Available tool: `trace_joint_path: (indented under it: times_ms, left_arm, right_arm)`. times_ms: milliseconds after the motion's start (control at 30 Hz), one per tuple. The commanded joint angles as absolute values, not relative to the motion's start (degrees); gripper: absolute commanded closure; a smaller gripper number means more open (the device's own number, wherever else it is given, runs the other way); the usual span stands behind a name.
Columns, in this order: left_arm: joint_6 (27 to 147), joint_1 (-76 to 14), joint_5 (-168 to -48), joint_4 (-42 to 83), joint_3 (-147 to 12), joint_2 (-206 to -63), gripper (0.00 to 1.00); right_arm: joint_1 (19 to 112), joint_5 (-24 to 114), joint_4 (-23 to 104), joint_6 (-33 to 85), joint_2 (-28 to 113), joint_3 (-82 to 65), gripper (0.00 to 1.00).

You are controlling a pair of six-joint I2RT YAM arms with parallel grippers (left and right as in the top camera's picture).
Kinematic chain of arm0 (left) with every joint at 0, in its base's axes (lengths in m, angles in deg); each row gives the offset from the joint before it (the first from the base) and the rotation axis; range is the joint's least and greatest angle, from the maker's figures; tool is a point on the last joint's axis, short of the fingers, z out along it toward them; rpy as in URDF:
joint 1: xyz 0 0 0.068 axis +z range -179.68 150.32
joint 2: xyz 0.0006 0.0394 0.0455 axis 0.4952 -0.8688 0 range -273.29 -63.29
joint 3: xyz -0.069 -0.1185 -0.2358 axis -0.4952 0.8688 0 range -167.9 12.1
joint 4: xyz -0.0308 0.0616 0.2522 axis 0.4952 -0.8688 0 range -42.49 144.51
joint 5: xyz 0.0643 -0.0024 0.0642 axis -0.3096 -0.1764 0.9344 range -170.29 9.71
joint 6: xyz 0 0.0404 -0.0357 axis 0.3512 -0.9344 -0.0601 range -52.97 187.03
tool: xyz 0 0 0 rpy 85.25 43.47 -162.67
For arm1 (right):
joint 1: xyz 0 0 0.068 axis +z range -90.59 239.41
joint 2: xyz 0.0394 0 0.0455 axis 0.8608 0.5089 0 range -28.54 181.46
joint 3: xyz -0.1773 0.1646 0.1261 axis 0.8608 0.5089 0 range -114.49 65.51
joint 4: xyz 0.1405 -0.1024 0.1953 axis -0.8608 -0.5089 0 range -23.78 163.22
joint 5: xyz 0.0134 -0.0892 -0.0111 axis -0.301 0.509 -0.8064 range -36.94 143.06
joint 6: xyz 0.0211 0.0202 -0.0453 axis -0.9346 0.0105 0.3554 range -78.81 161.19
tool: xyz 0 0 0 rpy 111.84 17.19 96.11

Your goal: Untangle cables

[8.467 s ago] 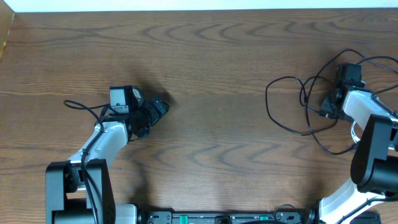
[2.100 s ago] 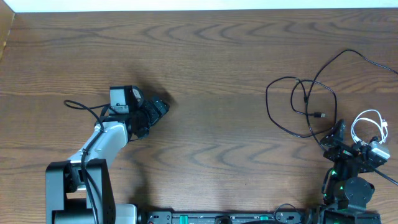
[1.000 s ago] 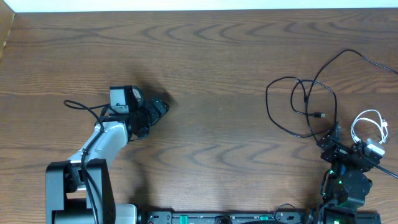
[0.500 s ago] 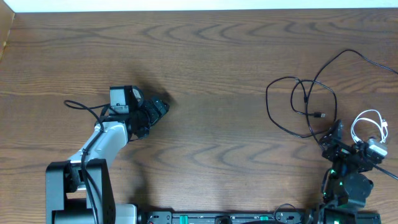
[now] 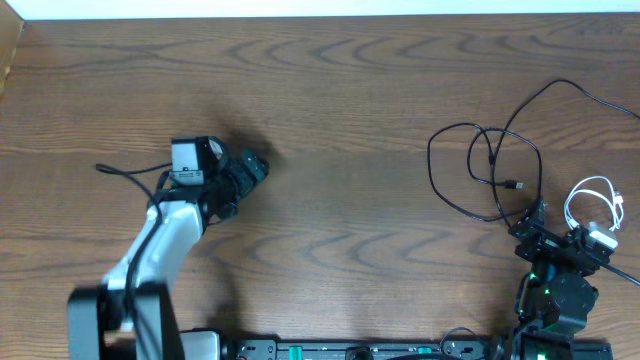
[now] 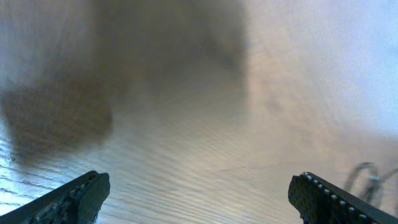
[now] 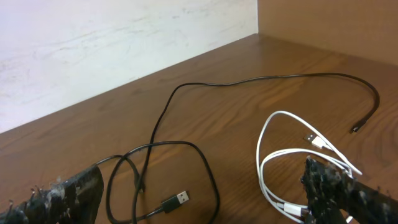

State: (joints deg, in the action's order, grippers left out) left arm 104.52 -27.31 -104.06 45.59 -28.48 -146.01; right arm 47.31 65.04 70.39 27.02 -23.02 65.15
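The cables lie at the table's right side. Black cables [image 5: 487, 168] form overlapping loops that cross one another, with a USB plug [image 7: 176, 200] lying inside one loop. One black strand [image 7: 267, 78] runs off toward the far right corner. A short white cable [image 5: 594, 198] is coiled beside them, apart from the black loops [image 7: 291, 163]. My right gripper [image 5: 565, 234] sits open just in front of both, holding nothing; in its wrist view one fingertip [image 7: 329, 190] overlaps the white coil. My left gripper [image 5: 252, 167] is open over bare wood far to the left [image 6: 199, 205].
A pale wall [image 7: 93, 43] borders the table's far edge, and a wooden side panel [image 7: 336, 25] rises at the right corner. The left arm's own black wire [image 5: 125, 170] trails beside its wrist. A faint thin loop [image 6: 365, 174] shows at the left wrist view's right edge.
The left arm has shifted slightly to the left and up, blurring its wrist view. The right gripper has stayed near the cables, which have not moved.
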Motion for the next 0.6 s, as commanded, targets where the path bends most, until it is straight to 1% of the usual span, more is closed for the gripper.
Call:
trace_joint_path:
  times_ms: [0, 333, 567]
  left_arm:
    - [104.2, -27.2, -103.3, 45.6, -28.7, -137.2, 0.02]
    - [104.2, -27.2, -103.3, 45.6, -28.7, -106.3, 0.02]
    - [104.2, -27.2, -103.4, 45.6, -28.7, -92.2, 0.02]
  right_arm:
    - [47.1, 64.9, 70.1, 27.6, -22.9, 65.2, 0.01]
    - [47.1, 64.9, 70.1, 27.6, -22.9, 65.2, 0.01]
    - [47.1, 64.9, 70.1, 27.6, -22.9, 65.2, 0.01]
